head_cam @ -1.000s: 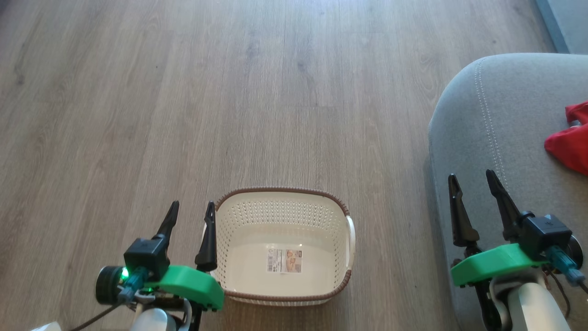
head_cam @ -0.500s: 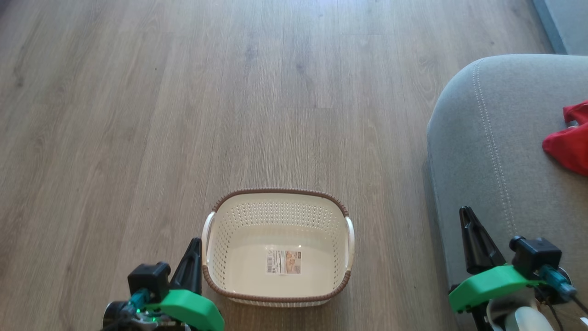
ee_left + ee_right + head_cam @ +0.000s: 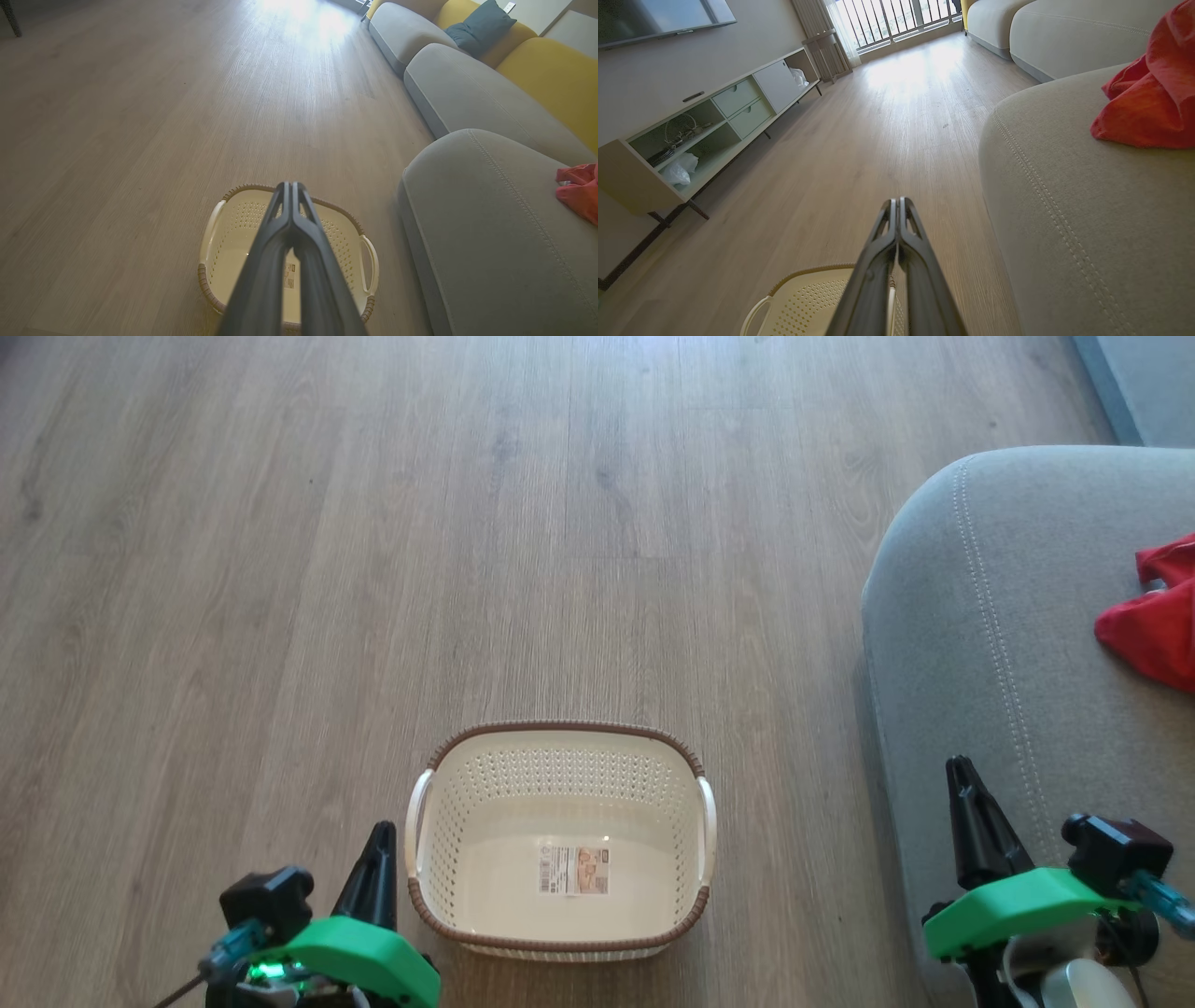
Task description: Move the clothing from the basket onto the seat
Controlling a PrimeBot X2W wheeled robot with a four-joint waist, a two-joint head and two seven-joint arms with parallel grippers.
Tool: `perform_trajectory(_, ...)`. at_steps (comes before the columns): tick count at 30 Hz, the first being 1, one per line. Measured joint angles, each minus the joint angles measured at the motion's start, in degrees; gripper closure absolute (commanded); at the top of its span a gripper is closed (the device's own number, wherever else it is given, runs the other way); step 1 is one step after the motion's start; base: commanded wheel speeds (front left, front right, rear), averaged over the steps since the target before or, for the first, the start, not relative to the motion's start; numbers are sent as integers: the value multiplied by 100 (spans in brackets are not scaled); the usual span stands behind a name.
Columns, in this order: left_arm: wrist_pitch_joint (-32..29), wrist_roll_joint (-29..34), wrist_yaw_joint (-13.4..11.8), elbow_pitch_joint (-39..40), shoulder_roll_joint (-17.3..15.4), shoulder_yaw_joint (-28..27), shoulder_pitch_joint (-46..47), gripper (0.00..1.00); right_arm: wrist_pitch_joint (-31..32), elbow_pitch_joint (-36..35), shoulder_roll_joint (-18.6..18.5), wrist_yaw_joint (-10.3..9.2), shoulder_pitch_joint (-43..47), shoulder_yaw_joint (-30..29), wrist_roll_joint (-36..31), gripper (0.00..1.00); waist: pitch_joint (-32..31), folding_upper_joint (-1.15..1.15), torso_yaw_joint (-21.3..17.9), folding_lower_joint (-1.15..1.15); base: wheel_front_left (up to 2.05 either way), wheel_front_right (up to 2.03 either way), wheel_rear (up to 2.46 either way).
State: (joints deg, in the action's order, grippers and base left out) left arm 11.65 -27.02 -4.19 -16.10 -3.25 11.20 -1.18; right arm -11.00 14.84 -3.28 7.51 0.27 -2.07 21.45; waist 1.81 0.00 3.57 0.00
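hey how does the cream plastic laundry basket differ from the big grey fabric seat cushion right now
The cream perforated plastic basket has a brown braided rim; the grey woven-fabric seat cushion is upholstery with a pale stitched seam. The basket is far smaller than the seat. The basket's bottom is bare except for a label; the seat bears the bright red clothing. Both have rounded corners.

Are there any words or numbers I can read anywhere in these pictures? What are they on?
Sticker on the bottom of the basket: small print, a barcode-like strip and a little picture, all too small and blurred to read.
Red clothes on the seat: no writing or badge can be made out.
No other words, numbers or signs can be read.
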Motion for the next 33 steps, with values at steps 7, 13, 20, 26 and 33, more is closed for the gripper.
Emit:
perform_trajectory(7,-105,-458,82,-2,-3,-38,16,100,100,0,0,0,-4,-43,474,100,-11,0,-24,0,0,0,0)
perform_trajectory(13,-179,-840,153,0,-7,-127,53,100,203,1,0,0,-9,-89,879,100,-20,0,-45,0,0,0,0)
perform_trajectory(20,-285,-1300,207,5,-11,-205,110,100,321,8,0,0,-90,-120,1345,100,-31,0,-69,0,0,0,0)
perform_trajectory(26,-365,-1686,285,5,-13,-260,111,100,430,15,1,0,-91,-143,1750,100,-41,0,-89,0,0,0,0)
perform_trajectory(33,-471,-2129,357,7,-22,-381,113,100,554,24,1,0,-91,-176,2224,100,-52,0,-114,0,0,0,0)
